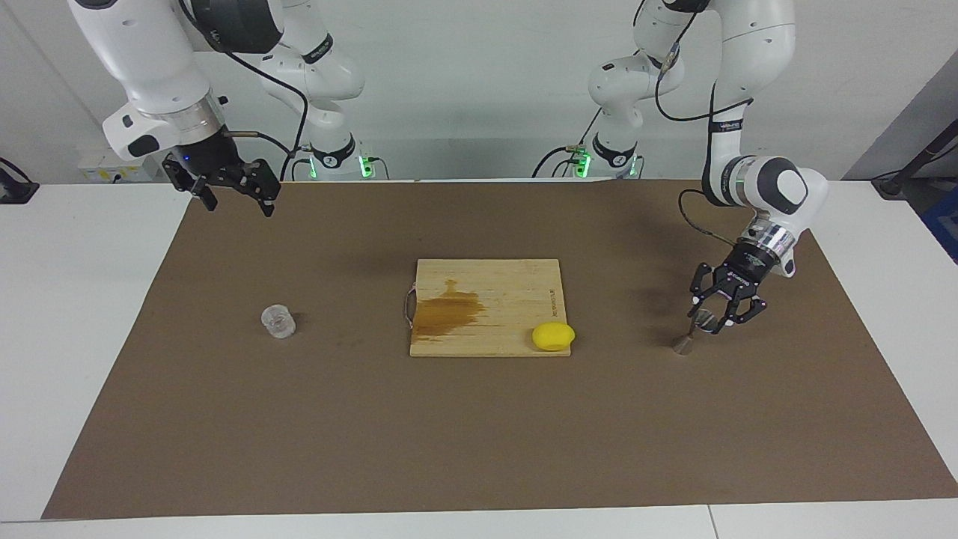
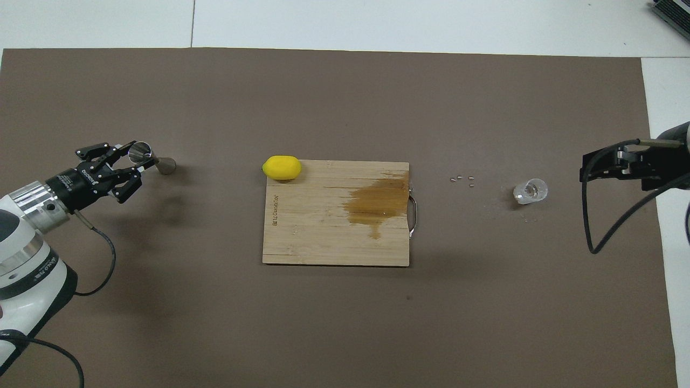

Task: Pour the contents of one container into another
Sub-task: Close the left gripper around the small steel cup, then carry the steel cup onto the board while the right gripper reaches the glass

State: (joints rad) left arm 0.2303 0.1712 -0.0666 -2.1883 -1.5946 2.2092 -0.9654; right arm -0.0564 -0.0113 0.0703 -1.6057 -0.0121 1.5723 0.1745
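The silver jigger point(image 1: 687, 338) is at the left arm's end of the brown mat. It leans, its lower cone in the air above the mat and its upper cone between my left gripper's fingers; it also shows in the overhead view point(image 2: 156, 161). My left gripper point(image 1: 709, 322) point(image 2: 138, 158) is shut on that upper cone. The small clear cup point(image 1: 278, 322) point(image 2: 531, 191) stands upright on the mat at the right arm's end. My right gripper point(image 1: 238, 203) point(image 2: 588, 168) is open and empty, up in the air over the mat's edge at that end, and waits.
A wooden cutting board point(image 1: 516, 284) point(image 2: 312, 231) with a brown stain lies mid-mat. A yellow lemon point(image 1: 553, 336) point(image 2: 281, 167) rests on its corner toward the left arm. A few tiny pieces point(image 2: 462, 179) lie on the mat between board and cup.
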